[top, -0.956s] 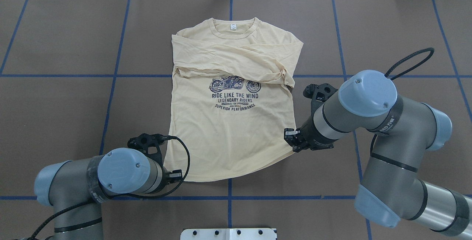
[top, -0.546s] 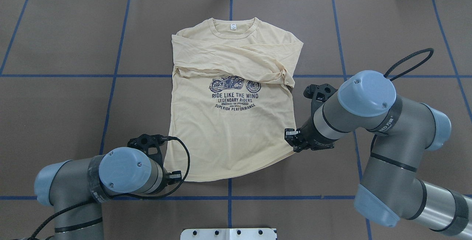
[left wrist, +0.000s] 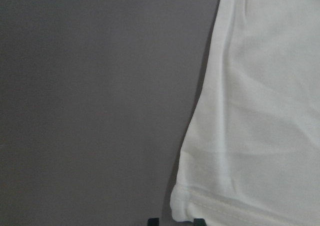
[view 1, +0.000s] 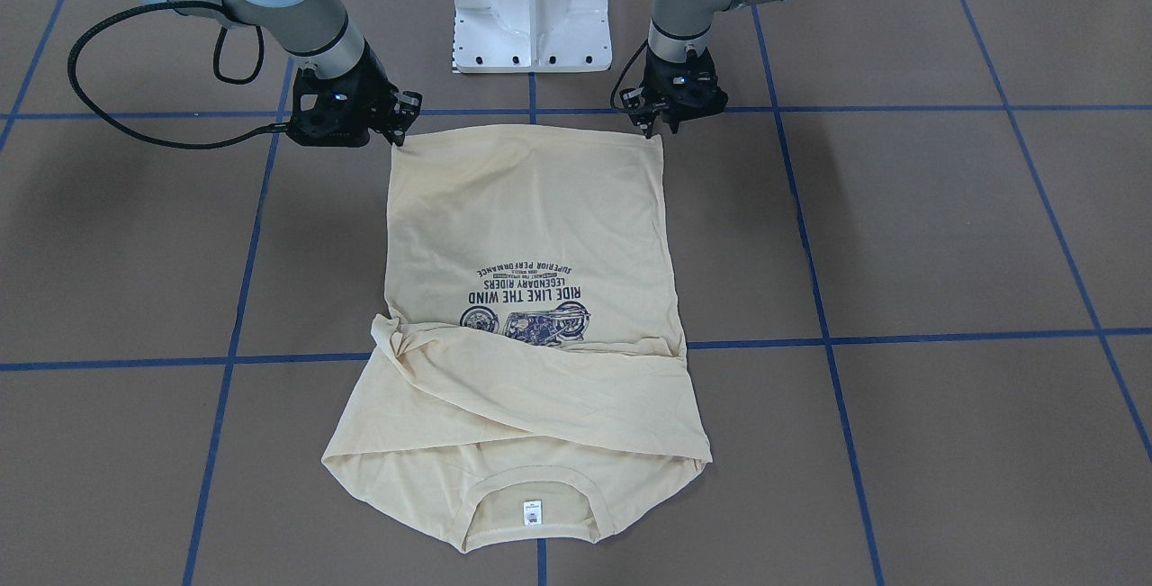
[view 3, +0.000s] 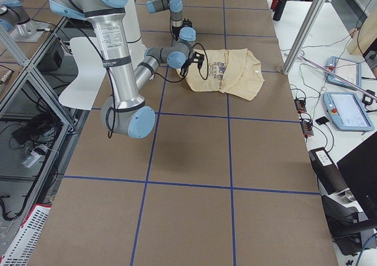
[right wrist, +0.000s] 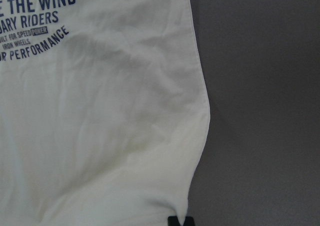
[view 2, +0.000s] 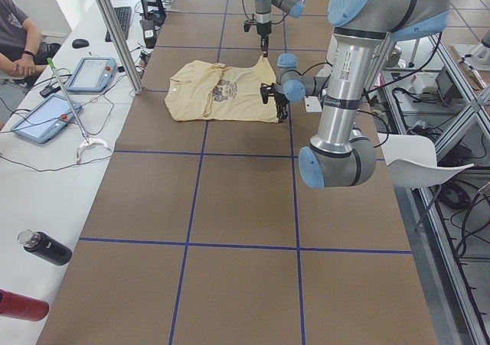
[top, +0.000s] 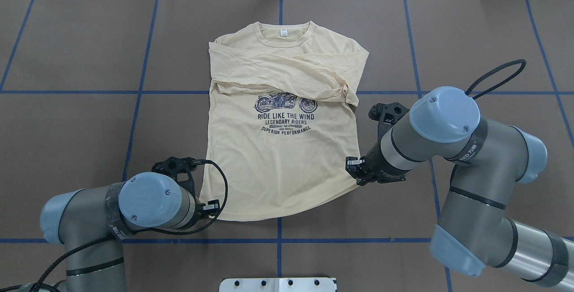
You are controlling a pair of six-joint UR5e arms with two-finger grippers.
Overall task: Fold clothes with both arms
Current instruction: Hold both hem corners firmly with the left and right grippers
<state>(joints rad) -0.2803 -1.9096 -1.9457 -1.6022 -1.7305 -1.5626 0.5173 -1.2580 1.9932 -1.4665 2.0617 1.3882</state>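
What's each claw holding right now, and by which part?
The right claw pinches the T-shirt at one bottom hem corner. The left claw straddles the other hem corner, but it is open, not shut on it.

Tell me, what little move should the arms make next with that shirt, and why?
Probably close the left gripper on its hem corner first. The left gripper and right gripper each sit at a hem corner of the shirt, whose sleeves are folded across it; the right has pinched shut, but the left is open. With both corners held, lifting would start the fold toward the collar.
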